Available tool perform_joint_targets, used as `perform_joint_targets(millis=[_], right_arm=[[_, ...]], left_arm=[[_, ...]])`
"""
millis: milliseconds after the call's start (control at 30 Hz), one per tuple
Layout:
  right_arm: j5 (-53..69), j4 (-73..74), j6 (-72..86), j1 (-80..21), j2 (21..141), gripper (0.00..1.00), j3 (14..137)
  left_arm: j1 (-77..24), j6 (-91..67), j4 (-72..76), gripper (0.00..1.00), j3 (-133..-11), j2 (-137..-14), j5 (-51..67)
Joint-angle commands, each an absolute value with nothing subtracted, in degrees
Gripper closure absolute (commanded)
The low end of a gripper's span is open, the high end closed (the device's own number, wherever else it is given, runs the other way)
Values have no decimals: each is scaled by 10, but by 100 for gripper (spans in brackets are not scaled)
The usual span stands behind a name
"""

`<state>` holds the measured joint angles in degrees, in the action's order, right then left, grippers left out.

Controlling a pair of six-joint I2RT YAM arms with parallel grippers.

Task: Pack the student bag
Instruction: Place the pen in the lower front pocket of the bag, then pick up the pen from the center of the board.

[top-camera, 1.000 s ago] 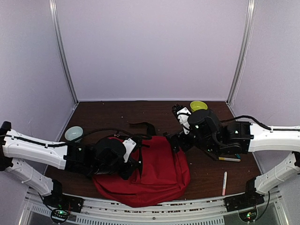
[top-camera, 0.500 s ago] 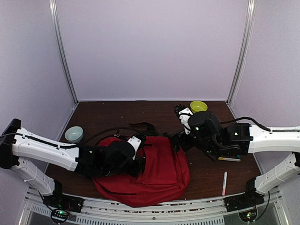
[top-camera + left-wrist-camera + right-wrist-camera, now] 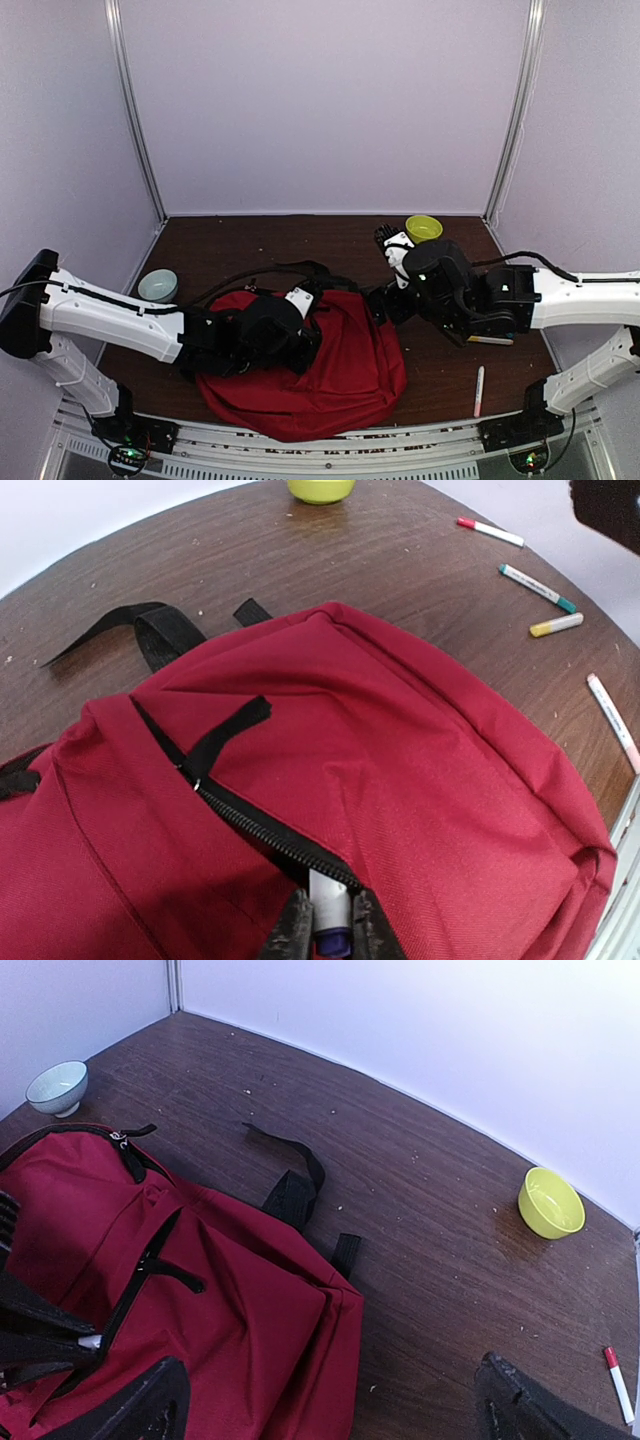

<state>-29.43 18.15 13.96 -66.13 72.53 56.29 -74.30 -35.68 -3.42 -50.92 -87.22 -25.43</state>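
The student bag (image 3: 345, 375) is a large red backpack lying flat near the table's front edge; it also fills the left wrist view (image 3: 430, 760) and shows in the right wrist view (image 3: 250, 1300). My left gripper (image 3: 329, 918) is shut on a white marker with a dark blue cap (image 3: 328, 892), whose tip sits in the open black zipper (image 3: 255, 830) of the front pocket. In the top view the left gripper (image 3: 300, 312) rests over the bag's upper middle. My right gripper (image 3: 335, 1400) stands wide open and empty above the bag's right edge (image 3: 385, 300).
A yellow bowl (image 3: 423, 227) stands at the back right and a pale blue bowl (image 3: 158, 285) at the left. Loose markers lie right of the bag: yellow (image 3: 488, 340), pink (image 3: 479, 390), red (image 3: 490, 531) and green (image 3: 537, 587). Black straps (image 3: 305, 268) trail behind the bag.
My left arm has reached further right across the bag, bringing the marker to the pocket zipper. The right arm has barely shifted.
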Motion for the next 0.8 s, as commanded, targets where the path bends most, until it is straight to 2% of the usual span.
perform_joint_targets(millis=[0,67,133,367,667,767], right_arm=[[-306,174,149,-658,712,0,553],[-304,174,149,-659,712,0,554],[-303,174,148,-658,712,0,555],[-298,176,147,-659,713,0,562],[-286,186,148,-658,720,0,579],[-284,190,150,-658,722,0,582]], left_arm=[[-744,-364,1,69,-496,-857,-234],[-744,-357,11,55,-484,-844,-219],[-744,-349,24,48,-476,-831,-194],[-744,-331,50,45,-468,-794,-114],[-734,-342,-53,41,-510,-817,-141],[-734,-352,-88,35,-530,-837,-149]])
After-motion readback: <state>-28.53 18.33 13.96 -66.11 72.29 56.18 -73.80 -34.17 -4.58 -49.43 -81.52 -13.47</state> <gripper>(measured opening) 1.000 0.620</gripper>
